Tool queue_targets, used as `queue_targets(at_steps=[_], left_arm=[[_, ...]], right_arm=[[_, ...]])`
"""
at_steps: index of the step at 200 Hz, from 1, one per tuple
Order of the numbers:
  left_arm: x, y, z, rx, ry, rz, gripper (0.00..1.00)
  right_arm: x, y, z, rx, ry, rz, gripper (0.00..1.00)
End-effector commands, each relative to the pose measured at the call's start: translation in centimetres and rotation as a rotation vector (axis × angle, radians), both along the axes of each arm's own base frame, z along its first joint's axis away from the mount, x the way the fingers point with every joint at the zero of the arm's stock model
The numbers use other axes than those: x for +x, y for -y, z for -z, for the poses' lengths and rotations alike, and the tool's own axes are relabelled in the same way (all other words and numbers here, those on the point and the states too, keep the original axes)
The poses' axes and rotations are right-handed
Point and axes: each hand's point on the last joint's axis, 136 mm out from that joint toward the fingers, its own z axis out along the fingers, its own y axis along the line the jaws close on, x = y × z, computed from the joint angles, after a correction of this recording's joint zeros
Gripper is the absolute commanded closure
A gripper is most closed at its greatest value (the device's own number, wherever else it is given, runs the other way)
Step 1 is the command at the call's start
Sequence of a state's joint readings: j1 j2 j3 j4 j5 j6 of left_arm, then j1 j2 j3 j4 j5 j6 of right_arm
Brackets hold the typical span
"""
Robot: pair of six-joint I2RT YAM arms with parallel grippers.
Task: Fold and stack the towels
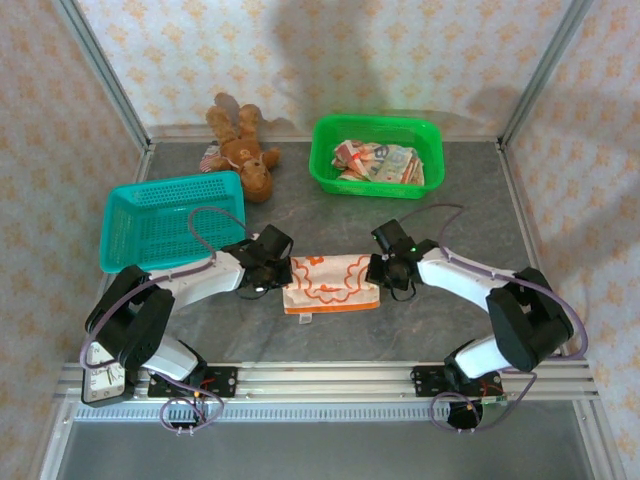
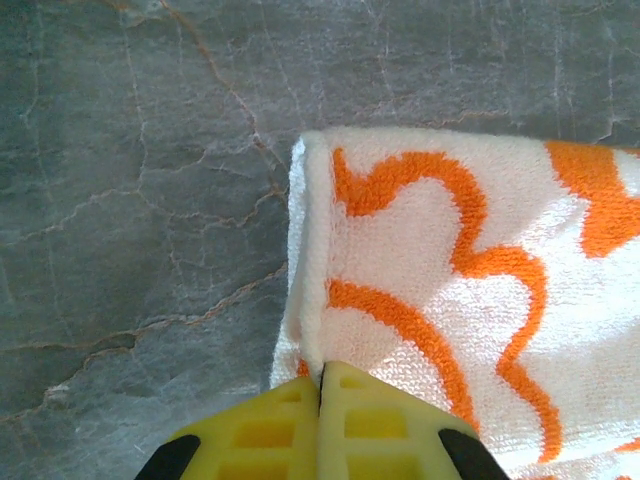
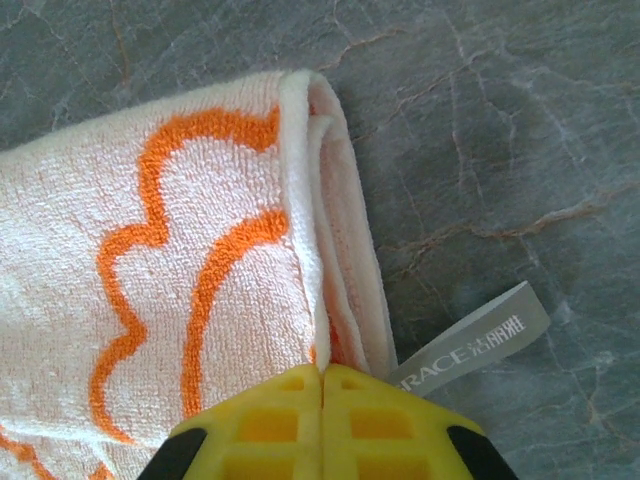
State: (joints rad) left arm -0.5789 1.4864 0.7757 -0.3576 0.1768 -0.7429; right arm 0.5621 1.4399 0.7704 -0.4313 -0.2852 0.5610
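A: Where's the orange-flowered towel (image 1: 331, 282)?
B: Flat on the table (image 1: 330, 200), between the arms; left gripper (image 2: 322, 390) and right gripper (image 3: 322, 385) each clamped on an end
A: Tips?
B: Probably lift both ends level, keeping layers aligned

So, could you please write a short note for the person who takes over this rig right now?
Left claw: shut on the left edge of the orange towel.
Right claw: shut on its right edge, beside the label.
The orange towel lies on the table between the arms.
More towels lie crumpled in the green bin.
Done: this one is doubled over; layers show at its right edge.
Left: finish it, fold the rest, stack all.
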Motion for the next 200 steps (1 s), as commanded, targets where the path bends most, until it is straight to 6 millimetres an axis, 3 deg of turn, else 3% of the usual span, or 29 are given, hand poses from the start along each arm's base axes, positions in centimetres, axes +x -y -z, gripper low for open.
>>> queue_targets(at_steps=[1, 52, 106, 152, 200], left_arm=[[-0.2, 0.2, -1.8, -0.030, 0.015, -0.018, 1.00], [-1.1, 0.3, -5.3, -0.073, 0.049, -0.055, 1.00], [-2.9, 0.6, -6.9, -0.126, 0.063, -0.084, 1.00], [-5.5, 0.6, -5.0, -0.142, 0.028, -0.092, 1.00], [-7.8, 1.1, -1.0, -0.129, -0.042, -0.086, 1.00]], right_arm=[[0.2, 0.5, -1.8, -0.028, 0.037, 0.000, 1.00], [-0.6, 0.7, -4.4, -0.022, 0.044, -0.034, 1.00], [-2.2, 0.8, -5.1, 0.007, 0.029, -0.044, 1.00], [-3.9, 1.0, -4.0, -0.001, 0.000, -0.049, 1.00], [-5.6, 1.2, 0.1, -0.017, -0.085, -0.057, 1.00]])
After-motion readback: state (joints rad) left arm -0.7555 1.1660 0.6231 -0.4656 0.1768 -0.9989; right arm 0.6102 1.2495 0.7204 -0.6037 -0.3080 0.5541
